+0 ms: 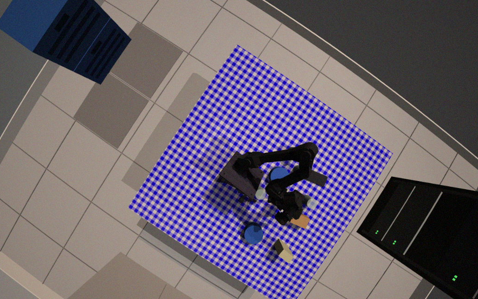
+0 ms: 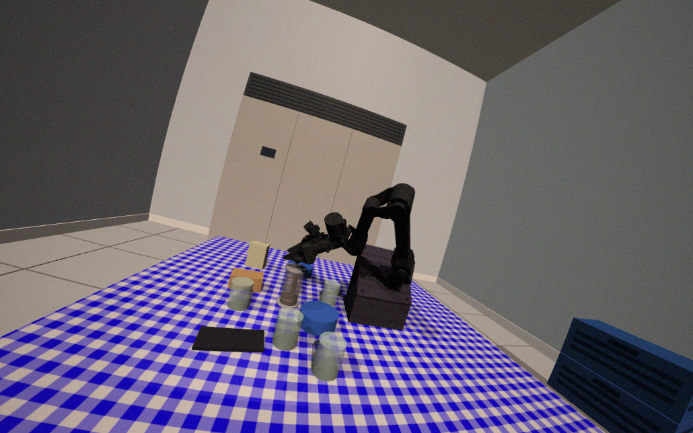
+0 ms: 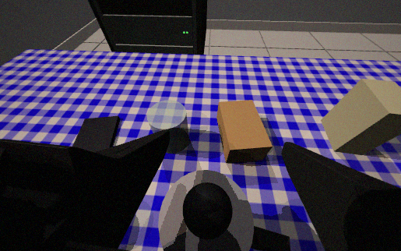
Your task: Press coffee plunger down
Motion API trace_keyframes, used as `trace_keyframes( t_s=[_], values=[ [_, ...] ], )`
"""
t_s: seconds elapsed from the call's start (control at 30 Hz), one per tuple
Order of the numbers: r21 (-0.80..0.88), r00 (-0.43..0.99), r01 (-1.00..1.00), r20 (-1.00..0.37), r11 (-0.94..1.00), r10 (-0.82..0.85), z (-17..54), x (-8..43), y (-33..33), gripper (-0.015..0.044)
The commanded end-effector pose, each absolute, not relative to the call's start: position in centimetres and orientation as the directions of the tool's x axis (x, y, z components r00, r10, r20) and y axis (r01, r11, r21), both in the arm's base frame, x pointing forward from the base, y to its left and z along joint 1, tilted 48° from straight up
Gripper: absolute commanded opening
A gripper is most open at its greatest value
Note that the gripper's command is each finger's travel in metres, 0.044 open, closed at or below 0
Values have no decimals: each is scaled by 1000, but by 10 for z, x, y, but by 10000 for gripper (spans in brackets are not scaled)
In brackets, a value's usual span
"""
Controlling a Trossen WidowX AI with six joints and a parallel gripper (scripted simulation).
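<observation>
The coffee press [image 2: 290, 288] stands upright on the checked cloth, its clear body dark inside. The arm hides it in the top view. In the wrist view its pale lid [image 3: 244, 212] shows at the bottom, with the round black plunger knob [image 3: 207, 210] close over it. No rod shows between knob and lid from this angle. My gripper [image 3: 224, 141] [image 2: 292, 259] is open, its fingers wide apart on either side of the knob and touching nothing that I can see. In the exterior view the fingertips are just above the press top.
An orange box [image 1: 301, 221] [image 2: 247, 279] [image 3: 243, 125] and a glass [image 2: 239, 296] [image 3: 167, 114] stand beyond the press. A yellow box [image 1: 286, 252] [image 3: 357, 117] is to the right in the wrist view. Blue round containers [image 1: 253, 234] [image 2: 318, 318], several glasses and a black slab [image 2: 229, 339] stand around.
</observation>
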State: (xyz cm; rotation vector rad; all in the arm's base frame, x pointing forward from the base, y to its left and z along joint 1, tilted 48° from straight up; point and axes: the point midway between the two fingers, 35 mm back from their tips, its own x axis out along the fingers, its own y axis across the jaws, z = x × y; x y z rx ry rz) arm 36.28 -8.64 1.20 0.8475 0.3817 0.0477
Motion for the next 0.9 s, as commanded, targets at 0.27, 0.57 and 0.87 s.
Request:
trace_keyframes(
  t_s=[0.27, 0.57, 0.87],
  values=[
    [733, 927, 112, -321, 671, 195, 56, 329, -123, 440],
    [736, 928, 108, -316, 669, 198, 69, 314, -130, 440],
    [736, 928, 108, -316, 669, 198, 69, 314, -130, 440]
  ],
)
